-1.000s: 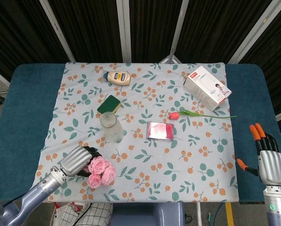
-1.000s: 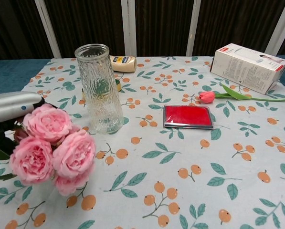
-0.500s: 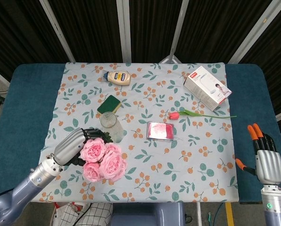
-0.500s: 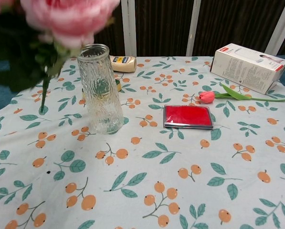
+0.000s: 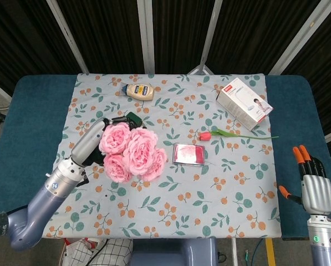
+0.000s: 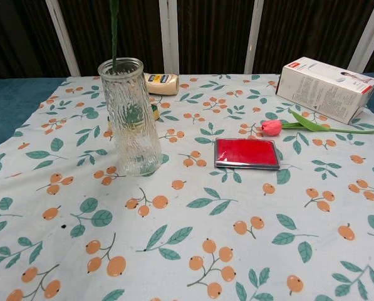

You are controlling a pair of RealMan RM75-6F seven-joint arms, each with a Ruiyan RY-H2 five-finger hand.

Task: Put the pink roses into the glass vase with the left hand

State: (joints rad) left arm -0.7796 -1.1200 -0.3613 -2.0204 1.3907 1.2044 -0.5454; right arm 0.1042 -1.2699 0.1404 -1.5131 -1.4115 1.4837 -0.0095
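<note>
**Roses poised over the vase mouth**

Fingers of the robot's left hand were clasped around the stems of the pink roses, holding the bunch aloft so that, from the head view, the blooms hid the glass vase beneath them. The chest view showed only a green stem hanging down from above, its tip at the rim of the glass vase — whether it had entered the mouth could not be told. The vase stood upright on the floral tablecloth, empty, with a green sponge just behind it. The step in hand appeared to be the lining-up before insertion; the next move would call for a straight descent, stems kept together and centred — a sideways nudge might tip the tall glass. Further off lay a red case, a single pink tulip, a white box and a squeeze bottle. The right hand was at the table's edge, holding nothing, fingers extended.
</note>
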